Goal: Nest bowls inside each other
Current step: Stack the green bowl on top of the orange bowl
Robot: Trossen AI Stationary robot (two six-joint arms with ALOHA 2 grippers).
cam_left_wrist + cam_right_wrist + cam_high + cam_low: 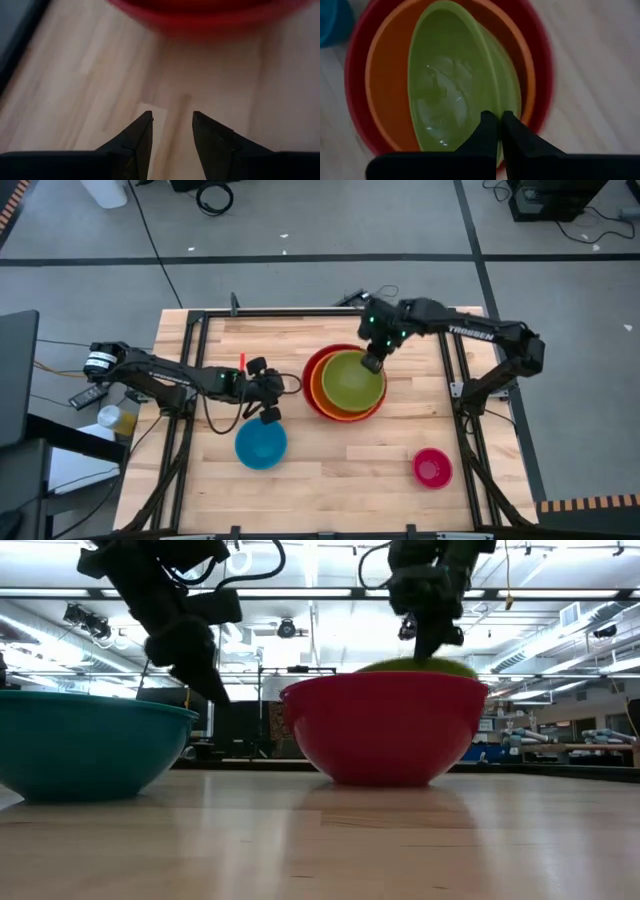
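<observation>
left claw (171, 125): fingers parted, empty | right claw (495, 122): fingers pressed together, pointing down

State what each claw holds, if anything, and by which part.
The right claw is shut on the green bowl's rim. The left claw is open and holds nothing.

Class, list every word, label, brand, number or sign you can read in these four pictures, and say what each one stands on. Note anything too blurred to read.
"TROSSEN" in white letters, on the dark right arm, seen in the high view.
No lettering shows on the red, orange, green, blue or pink bowls, nor on the wooden table.
Signs in the room behind the table, in the low view, are too small and blurred to read.
</observation>
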